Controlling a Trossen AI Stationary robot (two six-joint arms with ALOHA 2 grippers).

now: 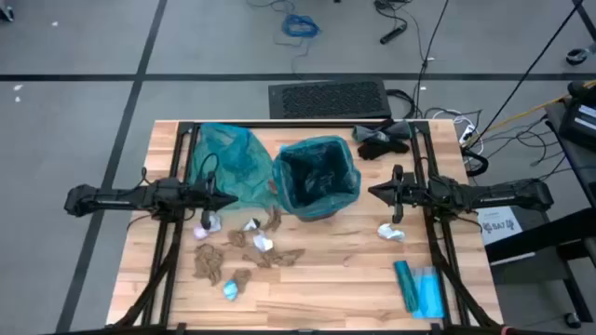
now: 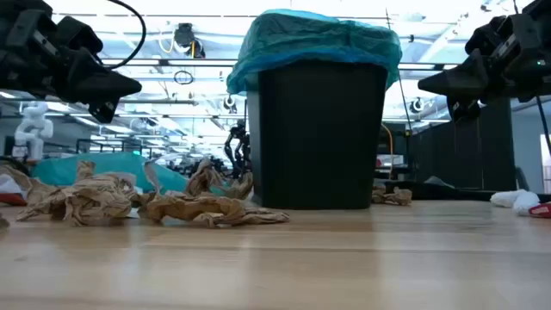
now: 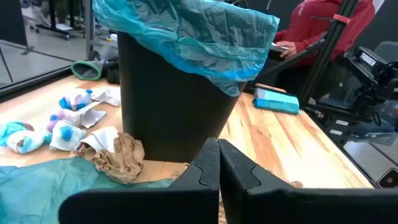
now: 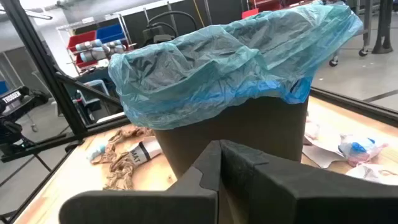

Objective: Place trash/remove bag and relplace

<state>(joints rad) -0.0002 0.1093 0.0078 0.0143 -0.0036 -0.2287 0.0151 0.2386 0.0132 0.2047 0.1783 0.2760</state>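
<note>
Two grippers, both mine, hang above the table with nothing in them. My left gripper (image 1: pixel 226 201) sits at the left side, its fingers (image 3: pixel 208 168) pressed together and pointed toward the bin, over the edge of a loose teal bag (image 1: pixel 226 158) lying flat on the wood. Just in front of it and toward the table's near edge the trash (image 1: pixel 247 253) is scattered: brown wads, a few white ones and a pale-blue one (none of it in the bin, as far as I can see from above). In the middle stands the black bin (image 1: pixel 317 177), upright, lined with a teal bag (image 4: pixel 230 56) folded over its rim. Beyond it lies a black cloth (image 1: pixel 382 140). My right gripper (image 1: pixel 376 192) faces the bin from the right, fingers closed, with one white wad (image 1: pixel 391 232) near it and a blue packet (image 1: pixel 419 287) nearer the front edge.
</note>
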